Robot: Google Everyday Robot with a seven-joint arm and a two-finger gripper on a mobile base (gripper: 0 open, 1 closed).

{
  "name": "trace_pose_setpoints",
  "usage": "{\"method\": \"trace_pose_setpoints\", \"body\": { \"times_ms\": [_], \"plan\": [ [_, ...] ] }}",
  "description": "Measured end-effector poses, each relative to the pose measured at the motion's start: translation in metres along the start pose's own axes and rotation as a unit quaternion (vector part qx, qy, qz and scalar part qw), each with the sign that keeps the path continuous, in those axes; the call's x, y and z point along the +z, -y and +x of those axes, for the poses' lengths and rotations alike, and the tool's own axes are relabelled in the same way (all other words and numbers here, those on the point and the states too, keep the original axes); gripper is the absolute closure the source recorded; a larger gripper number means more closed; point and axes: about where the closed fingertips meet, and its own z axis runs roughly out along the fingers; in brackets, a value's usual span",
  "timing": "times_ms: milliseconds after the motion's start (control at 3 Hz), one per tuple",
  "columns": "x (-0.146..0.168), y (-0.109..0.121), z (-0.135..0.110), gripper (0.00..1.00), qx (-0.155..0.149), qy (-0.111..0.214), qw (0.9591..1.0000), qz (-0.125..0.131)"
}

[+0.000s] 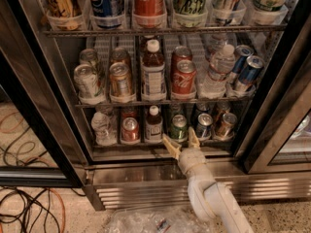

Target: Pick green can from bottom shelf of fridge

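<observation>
Green can (178, 126) on bottom shelf (116, 145), just beyond empty, spread-apart end effector (181, 141).

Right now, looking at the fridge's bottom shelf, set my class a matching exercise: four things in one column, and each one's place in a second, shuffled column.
Column A
1. green can
2. red can
3. bronze-brown can
4. gripper

Column B
a. rightmost on the bottom shelf
b. open, just in front of the green can
c. between the water bottle and the white-capped bottle
d. between the white-capped bottle and the dark blue can

Pairs: 1-d, 2-c, 3-a, 4-b
</observation>
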Motion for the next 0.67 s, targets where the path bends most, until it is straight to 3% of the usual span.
{"method": "trace_pose_setpoints", "body": {
  "times_ms": [333, 667],
  "plan": [
    [0.0083, 0.0054, -0.0002, 0.36, -0.005, 0.002, 1.0, 0.004],
    [0.0164, 0.0076, -0.0001, 0.34, -0.008, 0.003, 1.0, 0.003]
  ]
}}
